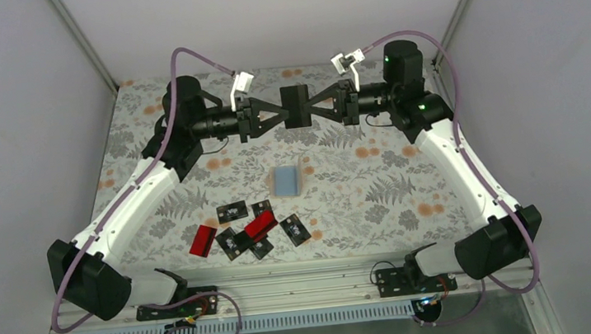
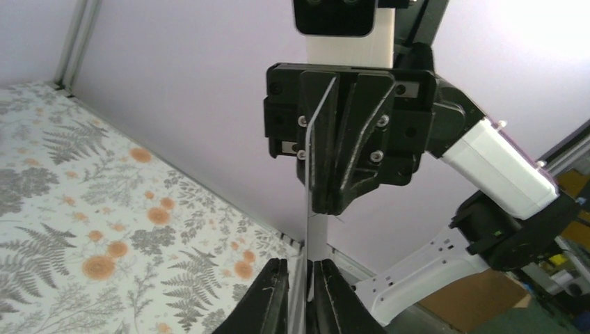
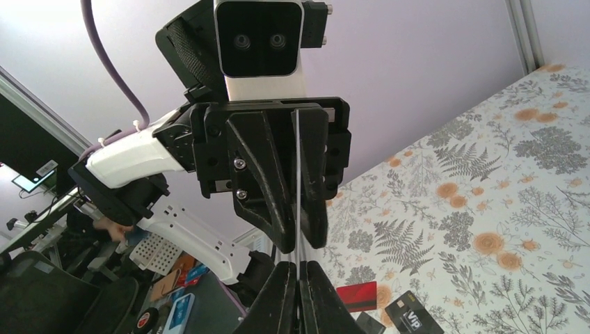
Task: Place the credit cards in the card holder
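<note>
Grippers meet above the counter (image 1: 409, 173): left gripper (image 1: 283, 112) opens around the black credit card (image 1: 296, 105) that the right gripper clamps. The card holder (image 1: 286, 179) lies open below.

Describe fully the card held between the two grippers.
The card is a thin, plain black rectangle, flat and stiff-looking. It is held in the air over the far part of the table, face toward the top camera, edge-on to both wrist cameras. The left gripper is opening around one edge, the right gripper pinches the opposite edge.

Left hand (image 1: 281, 112), right hand (image 1: 312, 106), tip-to-tip, left one opening.
</note>
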`<state>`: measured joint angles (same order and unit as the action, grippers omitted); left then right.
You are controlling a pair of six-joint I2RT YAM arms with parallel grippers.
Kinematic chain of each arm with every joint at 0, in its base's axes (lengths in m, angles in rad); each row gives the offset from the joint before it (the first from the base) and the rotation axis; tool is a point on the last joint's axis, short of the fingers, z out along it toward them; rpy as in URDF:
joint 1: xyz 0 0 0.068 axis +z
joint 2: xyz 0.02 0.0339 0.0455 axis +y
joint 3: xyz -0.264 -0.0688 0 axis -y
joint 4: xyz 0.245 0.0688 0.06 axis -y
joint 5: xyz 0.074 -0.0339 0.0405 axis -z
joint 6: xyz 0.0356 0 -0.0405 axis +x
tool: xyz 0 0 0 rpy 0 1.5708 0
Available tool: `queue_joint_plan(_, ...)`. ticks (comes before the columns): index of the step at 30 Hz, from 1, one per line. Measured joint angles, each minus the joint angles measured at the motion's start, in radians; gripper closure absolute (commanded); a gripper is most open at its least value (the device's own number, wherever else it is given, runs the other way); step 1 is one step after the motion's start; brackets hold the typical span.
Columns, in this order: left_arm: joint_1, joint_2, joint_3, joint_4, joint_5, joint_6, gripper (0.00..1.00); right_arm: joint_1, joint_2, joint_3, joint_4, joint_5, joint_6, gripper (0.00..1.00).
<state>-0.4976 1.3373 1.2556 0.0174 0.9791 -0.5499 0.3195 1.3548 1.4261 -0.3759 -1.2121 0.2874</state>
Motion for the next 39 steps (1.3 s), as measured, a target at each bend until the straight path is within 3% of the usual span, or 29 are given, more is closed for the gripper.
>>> queue_joint_plan(3, 0.0, 0.001, 0.001, -0.039, -0.035, 0.024, 0.64, 0.001, 0.0, -0.014, 0.013, 0.009, 0.019, 0.96)
queue_joint_plan(8, -0.002, -0.021, -0.047, -0.11, -0.193, 0.068, 0.53, 0.014, 0.0, -0.054, 0.006, 0.101, 0.061, 0.96)
queue_joint_plan(17, -0.002, -0.122, -0.271, -0.269, -0.579, 0.095, 0.51, 0.091, 0.07, -0.063, -0.019, 0.311, 0.156, 0.96)
queue_joint_plan(23, -0.002, -0.116, -0.357, -0.357, -0.744, 0.092, 0.51, 0.182, 0.206, -0.068, -0.021, 0.459, 0.254, 0.96)
queue_joint_plan(29, -0.002, -0.117, -0.37, -0.398, -0.833, 0.086, 0.52, 0.251, 0.345, -0.071, -0.029, 0.552, 0.315, 0.96)
queue_joint_plan(39, -0.005, -0.118, -0.409, -0.409, -0.864, 0.067, 0.53, 0.256, 0.476, -0.071, -0.11, 0.666, 0.285, 0.96)
